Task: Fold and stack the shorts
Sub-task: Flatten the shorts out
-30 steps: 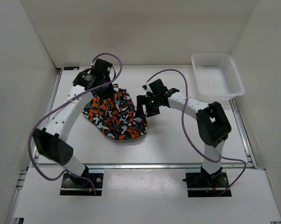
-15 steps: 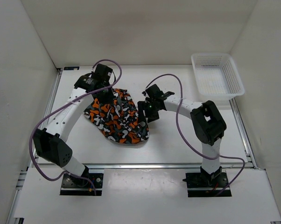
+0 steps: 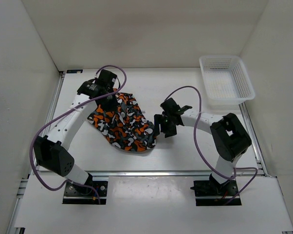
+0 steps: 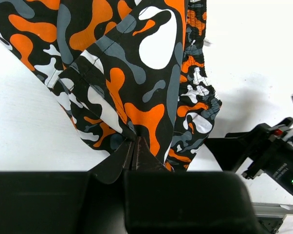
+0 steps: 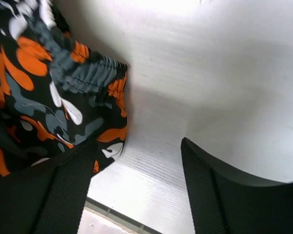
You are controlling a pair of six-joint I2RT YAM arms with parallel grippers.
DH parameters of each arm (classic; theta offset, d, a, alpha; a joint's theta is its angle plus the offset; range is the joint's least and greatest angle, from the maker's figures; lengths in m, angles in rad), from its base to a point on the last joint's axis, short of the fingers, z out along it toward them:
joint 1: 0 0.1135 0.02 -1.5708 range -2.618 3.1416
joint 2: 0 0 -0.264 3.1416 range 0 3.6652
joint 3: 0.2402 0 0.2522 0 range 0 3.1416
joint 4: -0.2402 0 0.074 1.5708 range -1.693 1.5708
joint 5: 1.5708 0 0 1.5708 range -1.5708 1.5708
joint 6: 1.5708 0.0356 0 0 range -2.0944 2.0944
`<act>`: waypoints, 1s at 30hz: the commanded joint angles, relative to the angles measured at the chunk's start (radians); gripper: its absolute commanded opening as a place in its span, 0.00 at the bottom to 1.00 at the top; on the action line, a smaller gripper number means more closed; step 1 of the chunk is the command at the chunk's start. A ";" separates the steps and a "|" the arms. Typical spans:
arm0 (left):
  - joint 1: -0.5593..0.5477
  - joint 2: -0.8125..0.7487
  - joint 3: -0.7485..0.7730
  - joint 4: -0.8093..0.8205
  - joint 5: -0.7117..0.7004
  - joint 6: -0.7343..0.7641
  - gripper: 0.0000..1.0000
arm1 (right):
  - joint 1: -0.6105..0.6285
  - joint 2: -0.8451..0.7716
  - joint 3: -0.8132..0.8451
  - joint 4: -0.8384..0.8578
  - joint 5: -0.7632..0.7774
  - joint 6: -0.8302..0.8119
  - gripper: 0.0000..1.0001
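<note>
Much of the left fingers (image 3: 109,99) is lost against the shorts (image 3: 123,124) from above, so the grip is unclear there. The shorts lie bunched on the tabletop (image 3: 195,146), left of centre. Over them the left arm (image 3: 68,122) bows to their far edge. Low from the right bends the right arm (image 3: 205,119), with the right fingers (image 3: 159,129) just beside the cloth.

Left wrist: fingers (image 4: 112,165) pinched tight on a fold, apparently raised.

Right wrist: fingers (image 5: 64,190) spread wide, holding nothing, with the waistband by one.

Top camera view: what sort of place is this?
Probably a robot test cell in a lab: plain white walls box in a white table, the left arm and right arm are bolted at its near edge, with shorts and a basket on it.
</note>
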 commanded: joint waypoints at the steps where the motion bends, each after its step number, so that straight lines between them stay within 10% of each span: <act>1: 0.006 -0.059 -0.001 0.001 -0.010 -0.005 0.10 | 0.007 0.021 0.001 0.080 -0.059 0.031 0.72; 7: 0.006 -0.070 -0.001 -0.018 -0.028 -0.014 0.10 | 0.062 0.133 0.082 0.090 -0.059 0.031 0.57; 12: 0.025 -0.079 -0.001 -0.027 -0.039 -0.015 0.10 | 0.062 0.176 0.135 0.061 0.002 0.065 0.00; 18: 0.114 -0.019 0.076 -0.004 -0.037 0.062 0.10 | -0.129 0.109 0.307 -0.033 0.059 0.046 0.00; 26: 0.259 0.307 0.927 -0.128 -0.001 0.171 0.10 | -0.361 0.117 0.976 -0.217 0.038 0.005 0.00; 30: 0.280 0.177 0.935 -0.048 0.055 0.145 0.10 | -0.392 -0.014 0.990 -0.164 0.070 0.023 0.00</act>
